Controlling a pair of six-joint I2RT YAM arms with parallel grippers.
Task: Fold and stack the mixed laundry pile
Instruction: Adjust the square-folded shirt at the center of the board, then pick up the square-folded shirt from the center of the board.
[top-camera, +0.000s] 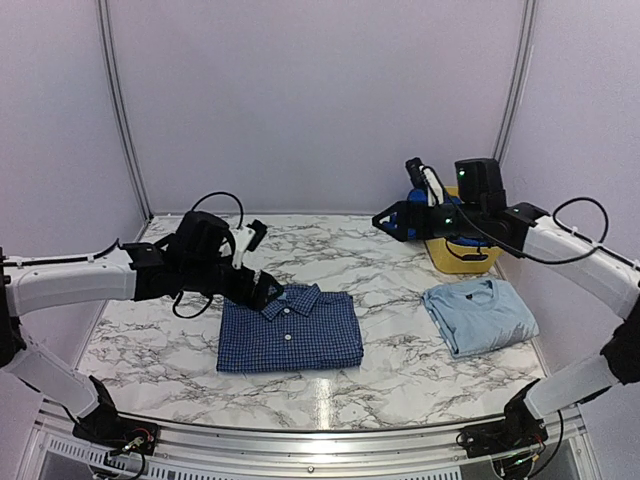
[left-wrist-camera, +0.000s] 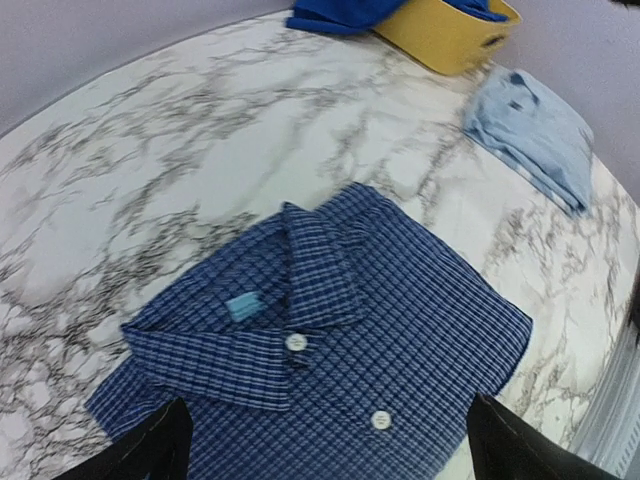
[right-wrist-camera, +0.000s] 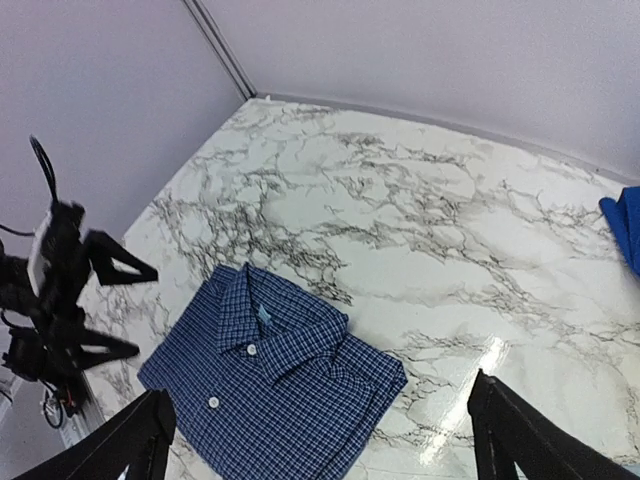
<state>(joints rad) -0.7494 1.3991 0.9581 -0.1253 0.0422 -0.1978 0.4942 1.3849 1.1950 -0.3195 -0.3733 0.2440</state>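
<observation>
The navy-and-white check shirt (top-camera: 290, 330) lies folded, collar up, in the middle of the marble table (top-camera: 380, 265); it also shows as the check shirt (left-wrist-camera: 340, 350) and the check shirt (right-wrist-camera: 275, 385). My left gripper (top-camera: 258, 265) hovers over its collar end, open and holding nothing; its black fingertips (left-wrist-camera: 150, 450) frame the shirt. A pale sky-blue T-shirt (top-camera: 480, 315) rests folded at the right. A royal-blue piece (top-camera: 408, 215) hangs over the yellow basket. My right gripper (top-camera: 400, 195) is raised near that basket, open and empty, fingertips (right-wrist-camera: 520, 440) wide apart.
A small yellow basket (top-camera: 462, 248) stands at the back right, against the wall. Pale walls enclose the table on three sides. A metal rail (top-camera: 320, 440) runs along the near edge. The left gripper (right-wrist-camera: 70, 290) appears at the left of the right wrist view.
</observation>
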